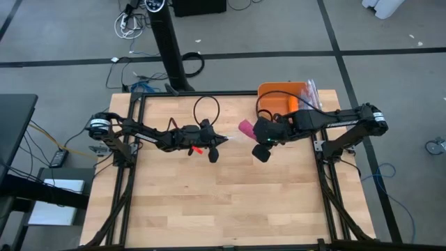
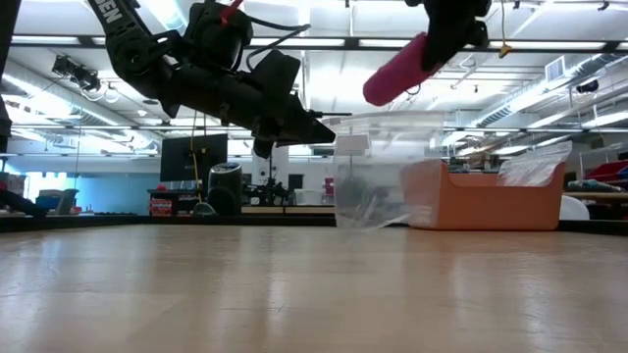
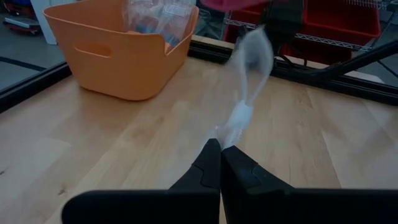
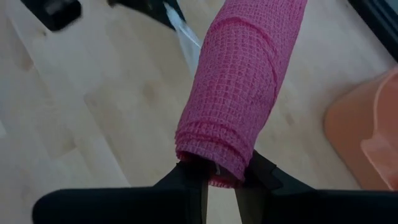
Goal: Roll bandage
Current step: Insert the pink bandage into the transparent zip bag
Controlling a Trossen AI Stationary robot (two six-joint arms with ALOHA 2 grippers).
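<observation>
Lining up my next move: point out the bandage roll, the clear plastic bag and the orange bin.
Bandage roll point(image 4: 239, 99): right wrist view, mid-side of roll.
Clear plastic bag point(image 3: 252, 59): left wrist view, stretched upper part.
Orange bin point(image 3: 118, 56): left wrist view, front wall.

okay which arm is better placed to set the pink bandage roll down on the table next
Right, probably. The right claw already grips the bandage by one end, above the table. The left claw is shut on a clear plastic bag, so it isn't free.
</observation>
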